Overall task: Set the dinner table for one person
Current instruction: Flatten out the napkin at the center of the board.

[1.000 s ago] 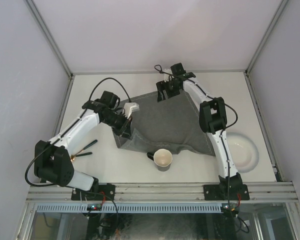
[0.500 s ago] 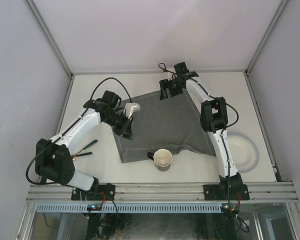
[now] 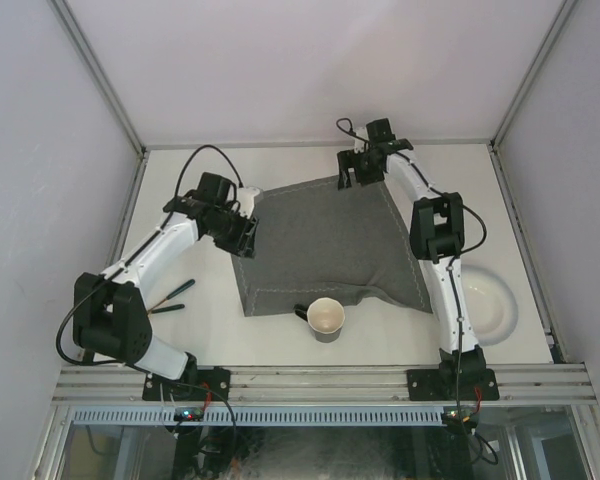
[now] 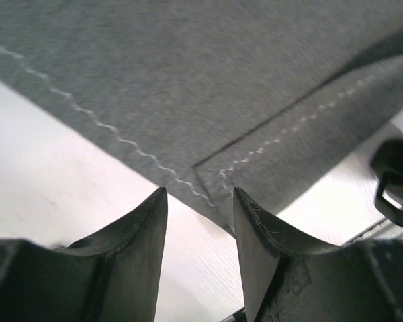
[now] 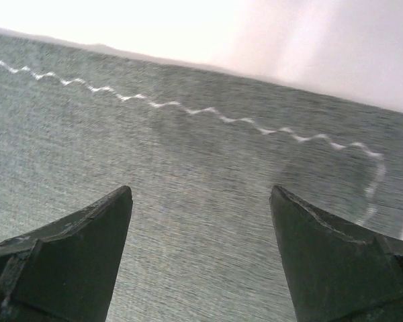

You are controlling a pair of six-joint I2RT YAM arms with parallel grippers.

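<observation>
The table [image 3: 230, 345] fills the floor of the enclosure, off-white, with a grey stitched mat [image 3: 325, 240] spread at its middle. The right arm crosses the mat's far corner and leaves the right edge largely in view. The mat's near edge looks rumpled, and a cup [image 3: 326, 318] stands against it.

The left fingers [image 3: 248, 234] sit at the mat's left edge. In the wrist view the left fingers [image 4: 144, 231] stand apart with only bare table and the mat's stitched corner beyond the gap, grasping nothing. A black loop [image 4: 395, 181] is cut off at that view's right edge, too partial to identify.

The right fingers [image 3: 358, 172] hover at the mat's far corner. Seen close, the right fingers [image 5: 87, 231] are spread wide over the cloth, released.

A white plate [image 3: 490, 305] lies near the right rail, partly behind the arm. A dark utensil [image 3: 175, 293] lies at the left, its type unclear.
</observation>
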